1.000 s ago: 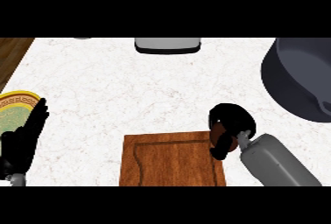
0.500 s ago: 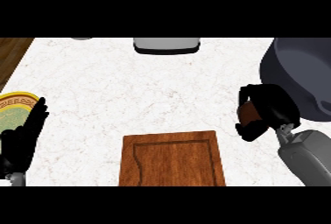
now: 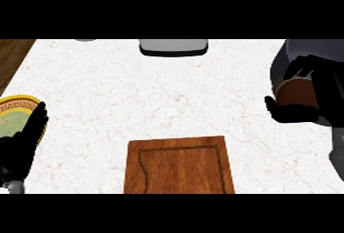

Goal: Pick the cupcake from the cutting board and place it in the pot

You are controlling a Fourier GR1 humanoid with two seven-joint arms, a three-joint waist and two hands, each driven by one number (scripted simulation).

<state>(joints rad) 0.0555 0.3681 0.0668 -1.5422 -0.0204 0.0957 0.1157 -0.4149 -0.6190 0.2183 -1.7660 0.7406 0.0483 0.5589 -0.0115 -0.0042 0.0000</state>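
**Cupcake Is at the Pot, Not Yet Let Go**

At the near edge of the desk (image 3: pixel 134 91), in the middle, lies the brown cutting board (image 3: pixel 179 164). The cupcake is not on it. At the near left corner the left robot hand (image 3: pixel 20 145) rests with its fingers straight and up, holding nothing. Just past it, at the left edge, is a yellow and green plate (image 3: pixel 15 111).

Over by the right edge, the right robot hand (image 3: pixel 290 113) is curled round the brown cupcake (image 3: pixel 297 93). It hangs at the side of the big dark pot (image 3: pixel 302 48) in the far right corner.

So the picking part looks done. What is left is to bring the cupcake in over the pot and let it go. A grey thing (image 3: pixel 173 47) sits at the far edge.
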